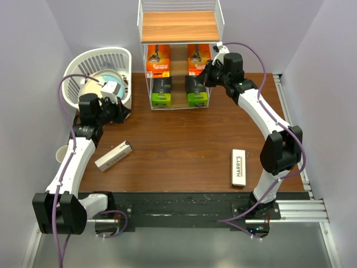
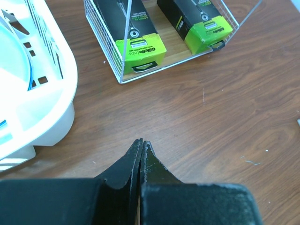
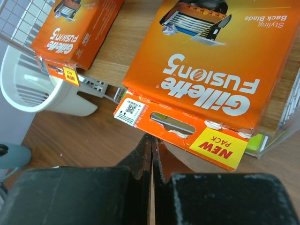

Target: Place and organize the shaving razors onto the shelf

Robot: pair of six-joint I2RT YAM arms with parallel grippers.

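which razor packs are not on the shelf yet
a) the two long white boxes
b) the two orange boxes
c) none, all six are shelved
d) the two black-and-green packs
a: one white box and the HARRY'S box lie flat on the table, while the orange boxes and black-and-green packs sit in the shelf.

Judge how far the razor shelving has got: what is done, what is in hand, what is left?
Done: two orange boxes and two green packs sit on the shelf. In hand: nothing; the left hand and right hand are shut and empty, the right close to an orange box. Left: two white boxes lie on the table.
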